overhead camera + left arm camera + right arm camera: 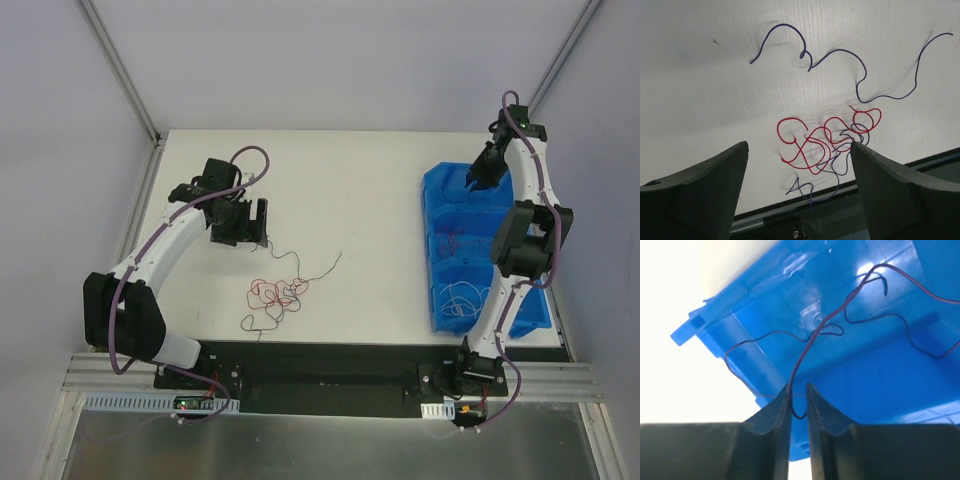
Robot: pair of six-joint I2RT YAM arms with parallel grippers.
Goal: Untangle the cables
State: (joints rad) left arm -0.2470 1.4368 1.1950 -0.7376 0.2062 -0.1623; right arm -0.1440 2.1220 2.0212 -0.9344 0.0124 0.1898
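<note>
A tangle of red and dark purple cables (275,295) lies on the white table near its front edge. In the left wrist view the red loops (825,140) knot with a purple strand (860,80) that trails away. My left gripper (250,225) hovers behind the tangle, open and empty, its jaws wide apart (799,145). My right gripper (478,177) is over the far compartment of the blue bin (440,190). Its jaws (798,386) stand a narrow gap apart, and a thin dark red cable (815,335) loops loosely in the gap and trails into the bin.
The blue bin fills much of the right wrist view. Its middle compartment holds reddish wires (455,245) and its near one white wires (462,300). A black strip (920,165) runs along the table's front edge just past the tangle.
</note>
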